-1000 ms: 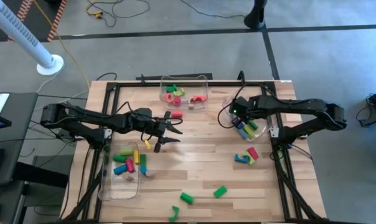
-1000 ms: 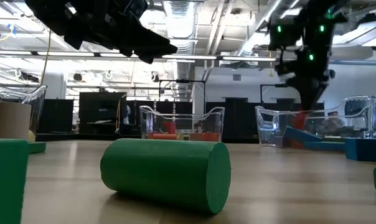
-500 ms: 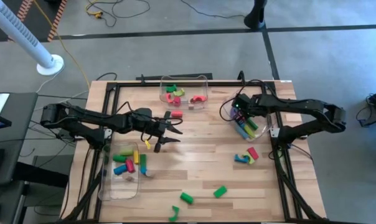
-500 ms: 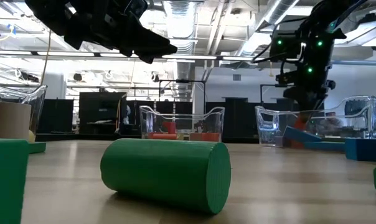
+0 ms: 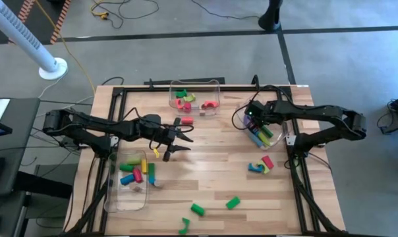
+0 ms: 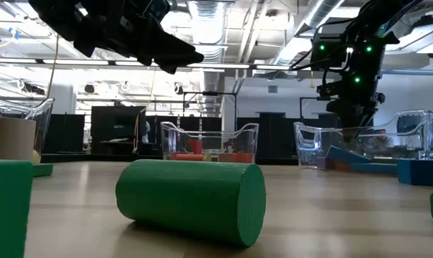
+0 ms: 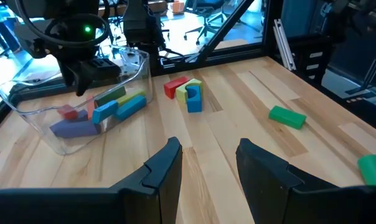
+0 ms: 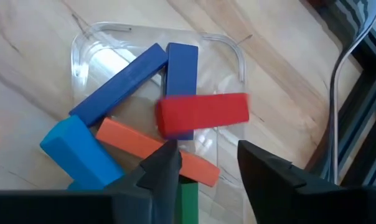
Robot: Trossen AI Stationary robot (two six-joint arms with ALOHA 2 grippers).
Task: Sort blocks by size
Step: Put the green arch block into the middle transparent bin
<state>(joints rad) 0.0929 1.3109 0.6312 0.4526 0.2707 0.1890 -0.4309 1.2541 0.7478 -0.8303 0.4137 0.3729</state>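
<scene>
My right gripper (image 5: 254,122) (image 8: 206,177) stands open above the clear bin (image 5: 273,120) at the table's right edge, pointing steeply down. Below its fingers, apart from them, a red bar (image 8: 203,114) shows slightly blurred across two dark blue bars (image 8: 178,65). A light blue block (image 8: 76,149) and an orange bar (image 8: 154,155) lie beside them. My left gripper (image 5: 183,141) (image 7: 206,165) hangs open over the table's middle with nothing between its fingers. Loose blocks lie on the table: a red, yellow and blue cluster (image 5: 261,165) and green pieces (image 5: 232,202) (image 5: 198,209).
A clear bin (image 5: 196,99) at the far edge holds red, pink and green blocks. Another bin (image 5: 130,181) at the near left holds several coloured blocks. A green cylinder (image 6: 191,201) lies close to the low camera. Black frame rails (image 5: 298,178) run along the table's sides.
My right gripper has sunk a little toward the right bin and turned slightly over it. My left arm has kept still.
</scene>
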